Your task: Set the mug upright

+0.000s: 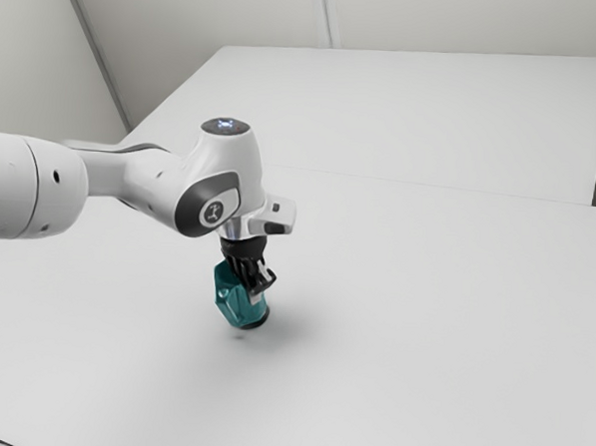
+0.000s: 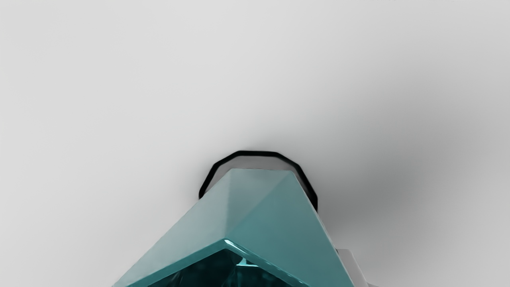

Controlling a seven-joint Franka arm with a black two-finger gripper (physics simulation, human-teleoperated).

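The white arm [image 1: 40,185] reaches in from the frame's left edge, black gripper [image 1: 259,288] at the tilted teal mug [image 1: 236,305], below and left of centre; whether its fingers are apart or clamped, I can't tell.

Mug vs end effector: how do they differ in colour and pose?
Colour: the mug is mostly teal, the end effector mostly black.
Pose: the mug leans, base toward the exterior view's right; the end effector reaches down to the mug from above.
Shared: some black, on the mug around its base.
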